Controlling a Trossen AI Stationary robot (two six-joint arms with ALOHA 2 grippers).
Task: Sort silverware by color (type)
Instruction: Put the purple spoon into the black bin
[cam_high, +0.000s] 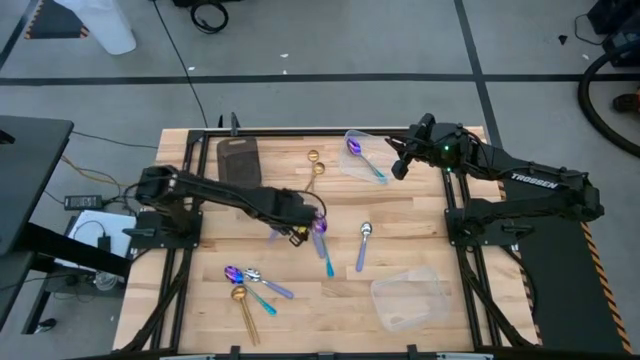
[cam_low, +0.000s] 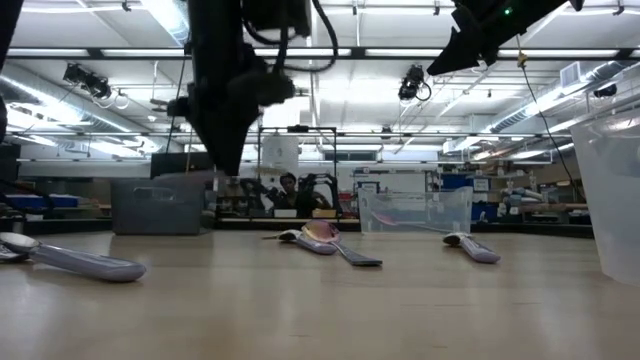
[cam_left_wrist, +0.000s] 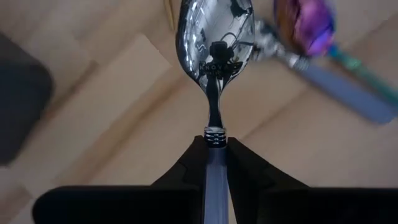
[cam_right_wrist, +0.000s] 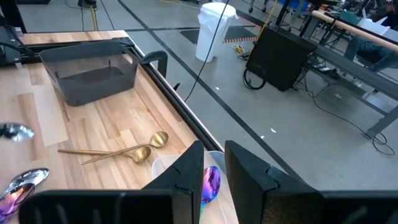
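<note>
My left gripper (cam_left_wrist: 216, 163) hangs over the middle of the table (cam_high: 300, 226) and is shut on a shiny silver spoon (cam_left_wrist: 214, 37) with a pale lilac handle. A purple spoon with a teal handle (cam_left_wrist: 311, 25) lies on the wood below it. My right gripper (cam_right_wrist: 214, 171) is open above a clear container (cam_high: 362, 152) at the far edge, where a purple spoon (cam_right_wrist: 211, 181) lies. Two gold spoons (cam_high: 313, 166) lie beside that container. More spoons lie near the front-left (cam_high: 250, 285) and in the centre (cam_high: 364, 243). My left gripper pinches the silver spoon's lilac handle (cam_left_wrist: 215, 158) just behind the ringed neck, between its two fingers (cam_left_wrist: 186, 168). The fingers lie along the handle, and the bowl sticks out ahead of them. The spoon is lifted clear of the table.
A dark grey tray (cam_high: 238, 160) stands at the far-left of the table. A second clear container (cam_high: 408, 298) sits at the near-right. Bare wood shows between the centre spoons and that container. Cables, a black box and a white bin lie on the floor beyond the far edge.
</note>
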